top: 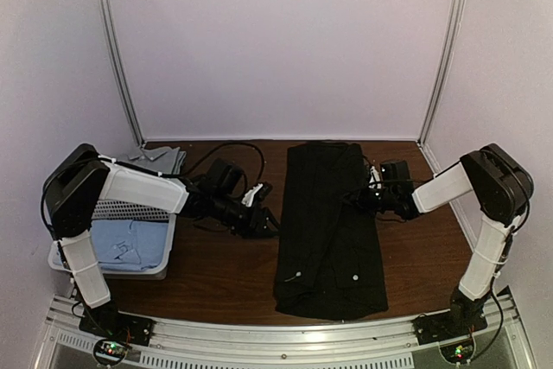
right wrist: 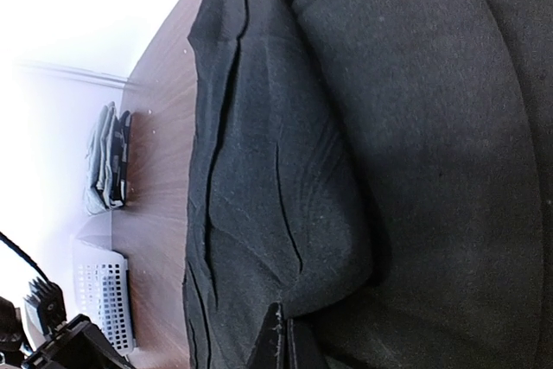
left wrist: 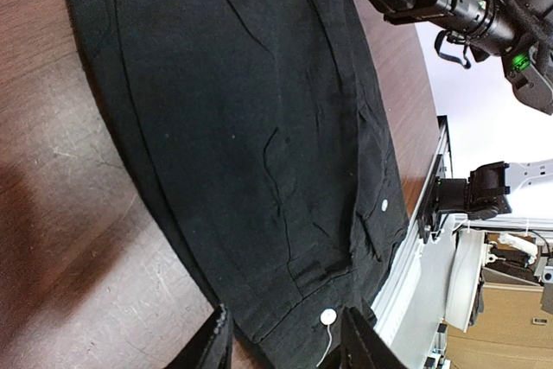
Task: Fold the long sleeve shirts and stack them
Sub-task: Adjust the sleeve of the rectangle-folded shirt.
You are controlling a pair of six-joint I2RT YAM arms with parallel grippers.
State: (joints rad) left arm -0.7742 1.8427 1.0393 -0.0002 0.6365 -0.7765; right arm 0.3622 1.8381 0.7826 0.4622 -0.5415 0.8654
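Mid-table (top: pixel 225 278): black shirt (top: pixel 328 231), folded lengthwise into one long strip, flat but creased. Runs from the back edge down toward the near rail. Shows a small white dot (top: pixel 355 276) near the lower right and another toward the lower left; in the left wrist view these read as tiny round white spots close to the hem. Right of the strip: right gripper (top: pixel 365 198), set low on the shirt's right edge in its far half. In the right wrist view, closes tight with fingertips together and pinches a rounded ridge of black cloth bunched right at the tips; long pleats run off across the rest of the fabric. Left of the strip: left gripper (top: pixel 263 220), just beside the shirt's left edge; cannot tell from overhead whether it touches cloth. In the left wrist view, holds both fingers (left wrist: pixel 218 339) apart at the bottom of the frame, with only the hem lying below between them; open and empty. Far left of the table: white lattice basket (top: pixel 130 210) with the light blue shirt (top: pixel 130 246) crumpled inside, partly hidden by the left arm. Behind the basket, near the back corner: greyish shirt (top: pixel 160 159), folded into a small pile on the table, well apart from the black shirt. Dark cables (top: pixel 238 149) loop across the table between the left arm and the strip.
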